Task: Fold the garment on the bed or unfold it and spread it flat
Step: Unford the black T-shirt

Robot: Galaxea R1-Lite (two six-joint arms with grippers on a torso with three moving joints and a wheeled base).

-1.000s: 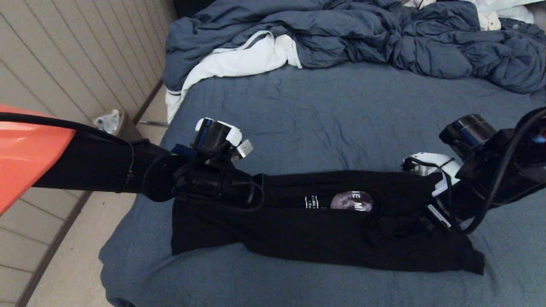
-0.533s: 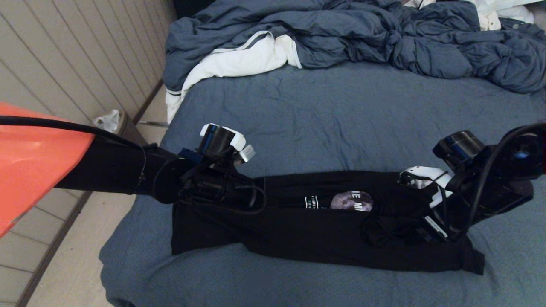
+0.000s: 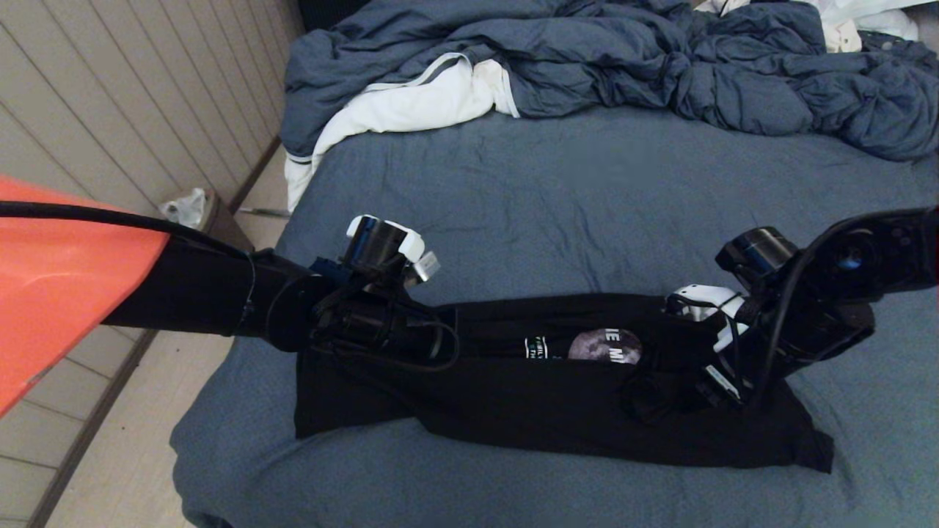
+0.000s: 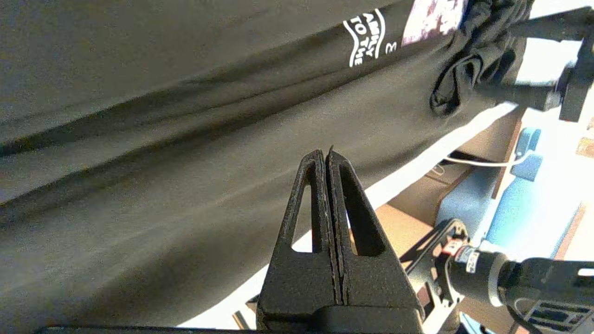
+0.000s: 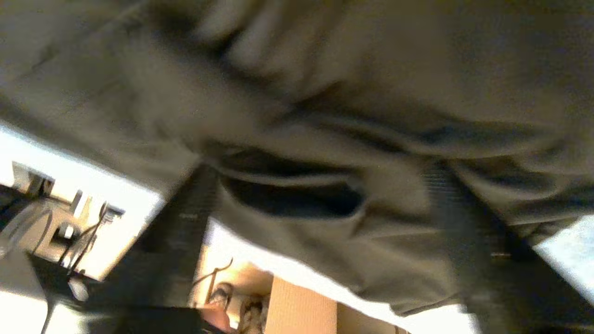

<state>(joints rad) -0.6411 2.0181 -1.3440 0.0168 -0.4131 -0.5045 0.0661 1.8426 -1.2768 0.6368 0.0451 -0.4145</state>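
Black shirt folded long across the near bed

Black cotton, the garment (image 3: 557, 396) lies folded into a long band across the near part of the bed (image 3: 587, 213), its moon print (image 3: 605, 345) showing at the fold. The left claw (image 4: 327, 160) sits at the band's left end, fingers pressed together with nothing between them. The right claw (image 5: 320, 195) is at the right end, fingers (image 5: 185, 222) spread apart with bunched cloth lying between them. At the far end, a rumpled duvet (image 3: 623, 59) and a white cloth (image 3: 411, 106) sit well apart from the shirt.
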